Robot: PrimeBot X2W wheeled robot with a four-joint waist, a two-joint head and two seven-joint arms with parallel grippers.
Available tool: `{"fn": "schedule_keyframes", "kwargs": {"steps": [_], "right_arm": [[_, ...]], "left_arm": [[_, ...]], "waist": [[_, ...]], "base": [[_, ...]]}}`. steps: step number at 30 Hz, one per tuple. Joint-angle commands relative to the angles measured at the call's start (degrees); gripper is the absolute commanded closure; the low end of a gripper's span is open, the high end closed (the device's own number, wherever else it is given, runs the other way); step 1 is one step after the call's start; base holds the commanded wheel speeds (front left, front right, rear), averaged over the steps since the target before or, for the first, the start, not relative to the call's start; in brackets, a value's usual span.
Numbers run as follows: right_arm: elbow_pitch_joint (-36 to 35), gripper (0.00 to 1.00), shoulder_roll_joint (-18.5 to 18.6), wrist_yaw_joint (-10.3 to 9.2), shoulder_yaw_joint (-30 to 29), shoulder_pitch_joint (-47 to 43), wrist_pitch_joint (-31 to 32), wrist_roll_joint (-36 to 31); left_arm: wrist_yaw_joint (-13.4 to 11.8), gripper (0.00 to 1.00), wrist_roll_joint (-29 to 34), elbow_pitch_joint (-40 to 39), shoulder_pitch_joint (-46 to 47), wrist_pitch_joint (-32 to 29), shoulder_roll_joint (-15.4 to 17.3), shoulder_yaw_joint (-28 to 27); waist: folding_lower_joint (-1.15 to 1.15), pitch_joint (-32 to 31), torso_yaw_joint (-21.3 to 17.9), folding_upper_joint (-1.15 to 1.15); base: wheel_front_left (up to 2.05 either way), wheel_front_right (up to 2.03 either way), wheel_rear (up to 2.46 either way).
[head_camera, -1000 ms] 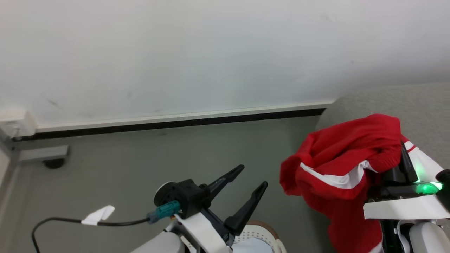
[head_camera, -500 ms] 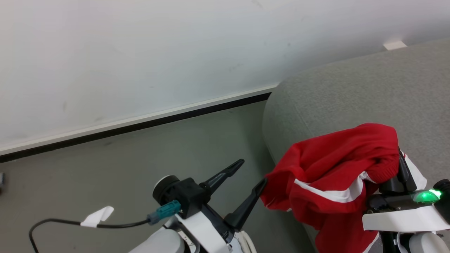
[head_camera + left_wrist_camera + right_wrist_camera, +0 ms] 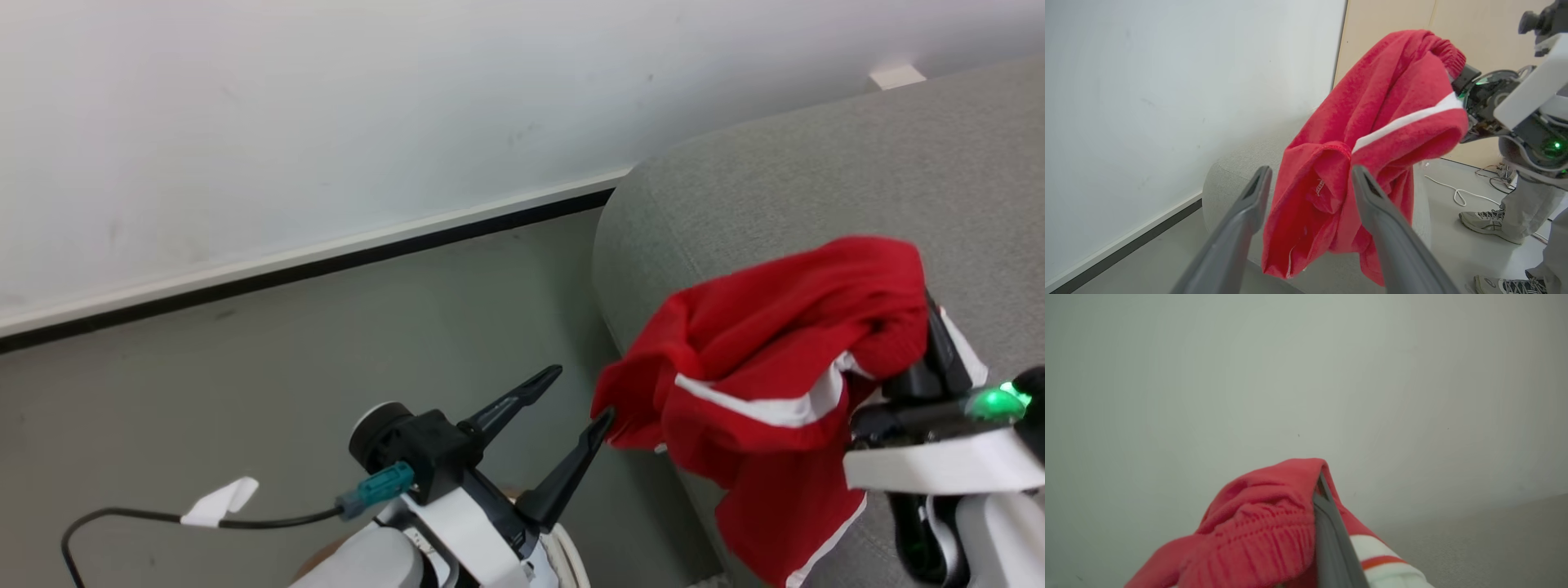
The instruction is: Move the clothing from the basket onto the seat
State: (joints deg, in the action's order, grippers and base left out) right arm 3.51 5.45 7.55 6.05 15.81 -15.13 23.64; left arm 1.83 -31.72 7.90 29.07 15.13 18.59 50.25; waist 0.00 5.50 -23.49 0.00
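The right gripper's (image 3: 931, 339) fingertips are buried in the one red garment (image 3: 775, 343), pressed together on its ribbed waistband. The cloth hangs from it in the air, over the rounded end of the grey sofa (image 3: 775, 188). The left gripper (image 3: 584, 394) is spread wide and empty, with one fingertip just beside the hem. Under that arm a sliver of basket (image 3: 574, 562) shows, its contents hidden. Beyond are a person's two shoes (image 3: 1482, 222).
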Motion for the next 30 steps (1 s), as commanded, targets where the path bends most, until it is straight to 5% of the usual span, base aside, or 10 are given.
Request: {"fn": "schedule_keyframes", "kwargs": {"steps": [1,11,22,30], "right_arm": [[0.77,1.0,1.39,-0.12,0.01,2.95,-0.03,-0.55],[6.67,1.0,9.39,-0.12,-2.65,20.75,3.01,-5.47],[12.24,1.0,13.43,-0.12,-15.66,35.7,9.08,-7.34],[10.13,1.0,15.58,-0.12,-25.94,45.57,14.19,-10.49]], "left_arm": [[0.42,0.0,1.27,-0.31,0.4,0.02,0.72,-0.48],[2.07,0.0,2.67,-5.68,2.92,-1.48,6.9,-1.06],[2.37,0.0,3.0,-14.0,6.03,-4.42,14.23,-4.04],[1.64,0.0,2.48,-20.62,7.15,-7.31,21.32,-7.5]], "waist": [[0.0,1.78,1.23,0.0],[0.0,12.34,4.77,0.0],[0.0,24.05,7.05,0.0],[0.0,34.57,6.84,0.0]], "base": [[0.0,0.0,0.0],[0.0,0.0,0.0],[0.0,0.0,0.0],[0.0,0.0,0.0]]}}
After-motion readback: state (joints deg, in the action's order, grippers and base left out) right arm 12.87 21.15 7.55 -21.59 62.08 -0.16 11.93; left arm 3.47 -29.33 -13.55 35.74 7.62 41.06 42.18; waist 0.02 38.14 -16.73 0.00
